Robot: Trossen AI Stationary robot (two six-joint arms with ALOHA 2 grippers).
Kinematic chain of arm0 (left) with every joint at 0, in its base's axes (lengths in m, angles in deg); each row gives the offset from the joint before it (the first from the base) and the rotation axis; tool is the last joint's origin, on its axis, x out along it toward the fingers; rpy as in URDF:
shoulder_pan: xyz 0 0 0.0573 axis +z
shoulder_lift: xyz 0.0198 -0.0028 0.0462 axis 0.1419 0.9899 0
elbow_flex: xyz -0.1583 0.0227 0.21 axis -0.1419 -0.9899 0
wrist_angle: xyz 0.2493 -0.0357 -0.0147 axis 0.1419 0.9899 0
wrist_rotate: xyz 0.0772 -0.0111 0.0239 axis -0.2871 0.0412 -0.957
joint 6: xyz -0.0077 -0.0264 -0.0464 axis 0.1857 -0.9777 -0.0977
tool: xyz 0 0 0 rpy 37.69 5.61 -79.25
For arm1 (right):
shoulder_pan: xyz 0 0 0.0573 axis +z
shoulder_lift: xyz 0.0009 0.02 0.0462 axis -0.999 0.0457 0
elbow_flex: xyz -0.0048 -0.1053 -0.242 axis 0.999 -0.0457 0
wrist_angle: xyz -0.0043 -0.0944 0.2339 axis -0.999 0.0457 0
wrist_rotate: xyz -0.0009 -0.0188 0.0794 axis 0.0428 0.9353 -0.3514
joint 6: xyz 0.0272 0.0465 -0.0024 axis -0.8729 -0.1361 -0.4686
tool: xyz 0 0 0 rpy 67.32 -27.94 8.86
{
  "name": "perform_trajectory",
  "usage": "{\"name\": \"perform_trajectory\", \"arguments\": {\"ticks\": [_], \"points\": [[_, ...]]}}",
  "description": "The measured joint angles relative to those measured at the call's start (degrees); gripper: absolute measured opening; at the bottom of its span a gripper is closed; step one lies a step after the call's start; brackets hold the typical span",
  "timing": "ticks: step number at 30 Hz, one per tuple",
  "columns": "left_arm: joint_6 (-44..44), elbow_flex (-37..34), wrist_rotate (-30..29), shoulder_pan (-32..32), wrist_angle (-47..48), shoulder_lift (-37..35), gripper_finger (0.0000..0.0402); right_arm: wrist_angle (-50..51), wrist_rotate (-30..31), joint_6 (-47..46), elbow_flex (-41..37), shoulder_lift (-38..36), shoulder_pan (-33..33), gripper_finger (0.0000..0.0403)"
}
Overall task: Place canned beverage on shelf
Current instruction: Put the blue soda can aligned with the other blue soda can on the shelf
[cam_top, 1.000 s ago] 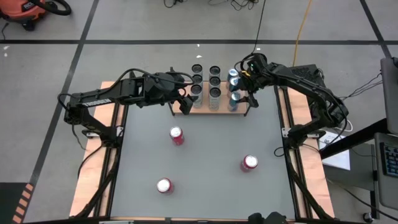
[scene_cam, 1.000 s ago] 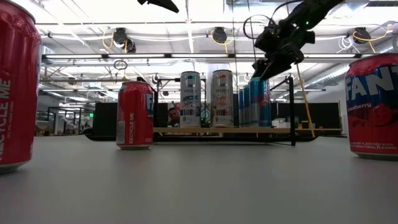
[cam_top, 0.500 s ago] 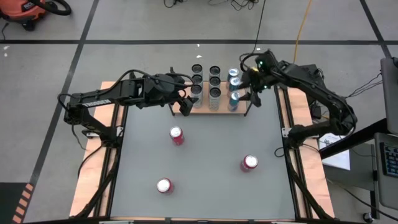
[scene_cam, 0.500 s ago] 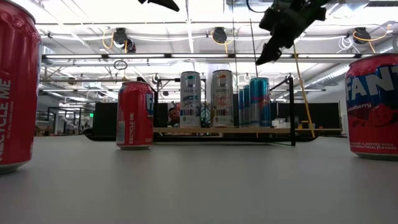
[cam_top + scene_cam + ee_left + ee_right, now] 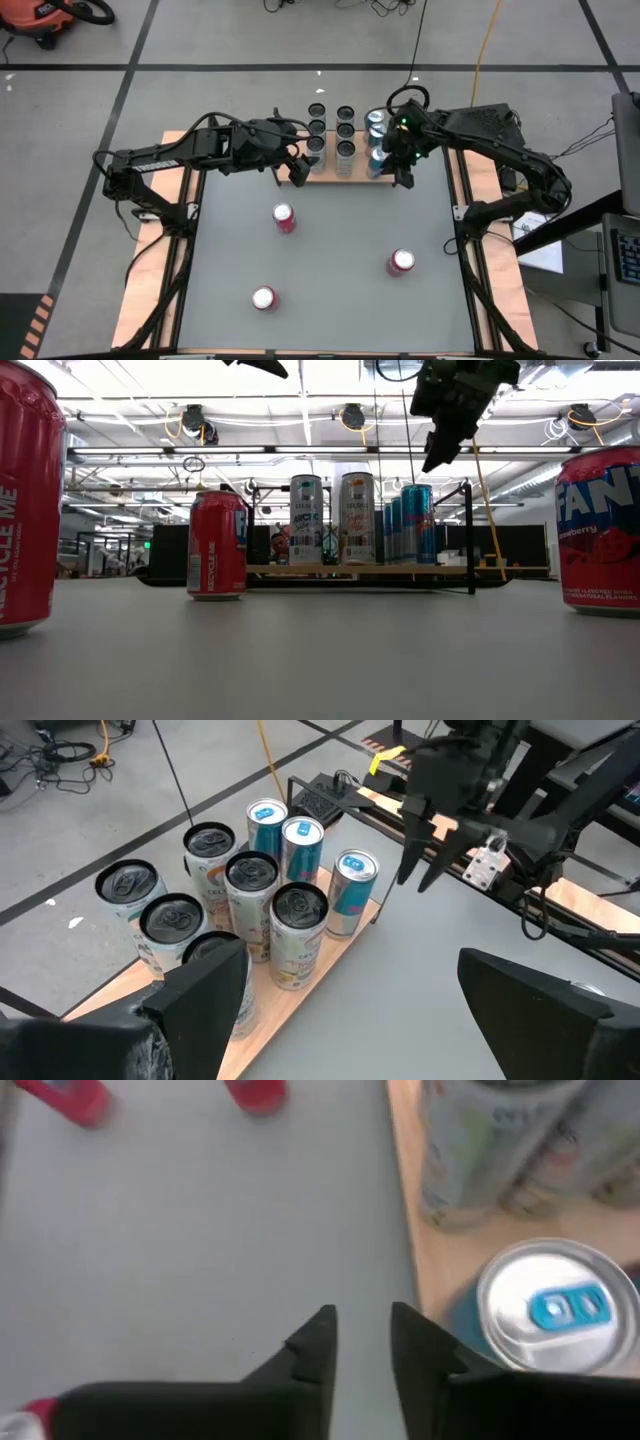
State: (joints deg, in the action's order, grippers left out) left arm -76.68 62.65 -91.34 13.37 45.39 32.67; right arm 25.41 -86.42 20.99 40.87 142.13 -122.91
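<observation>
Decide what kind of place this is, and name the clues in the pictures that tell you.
Probably a robotics lab or workshop in a large open hall. Clues: strip lights under a high ceiling, cables across a taped concrete floor, and two robot arms mounted on a table of drink cans.

Both arms are matte black, chunky jointed links with black cables looped along them. The right arm [image 5: 480, 135] has a small green light near its wrist, probably a status LED. The left arm [image 5: 190, 150] carries a pale label strip.
</observation>
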Motion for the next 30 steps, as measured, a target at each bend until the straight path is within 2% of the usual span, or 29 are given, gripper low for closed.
{"name": "perform_trajectory", "arguments": {"ticks": [3,6,11,16,23,30], "points": [[0.00,-0.02,-0.04,0.00,0.47,0.00,0.0363,0.06,3.91,0.59,-1.19,0.44,0.59,0.0024],[-0.09,-0.46,-0.07,0.00,0.69,0.00,0.0363,0.04,4.02,2.03,-2.03,1.22,0.56,0.0004],[-0.11,-0.48,-0.09,0.00,1.93,0.02,0.0363,-0.65,4.19,2.07,-2.22,3.04,0.56,0.0011],[-0.04,-0.48,-0.21,0.00,2.17,0.02,0.0363,-3.53,4.41,1.68,-2.24,4.82,0.56,0.0002],[-0.04,-0.50,-0.24,0.00,2.17,0.02,0.0363,-4.44,9.90,0.02,-2.28,5.07,0.54,0.0001],[1.30,-0.50,-0.26,0.02,2.15,0.02,0.0363,-7.23,10.12,-0.05,-2.28,5.07,0.54,0.0001]]}}
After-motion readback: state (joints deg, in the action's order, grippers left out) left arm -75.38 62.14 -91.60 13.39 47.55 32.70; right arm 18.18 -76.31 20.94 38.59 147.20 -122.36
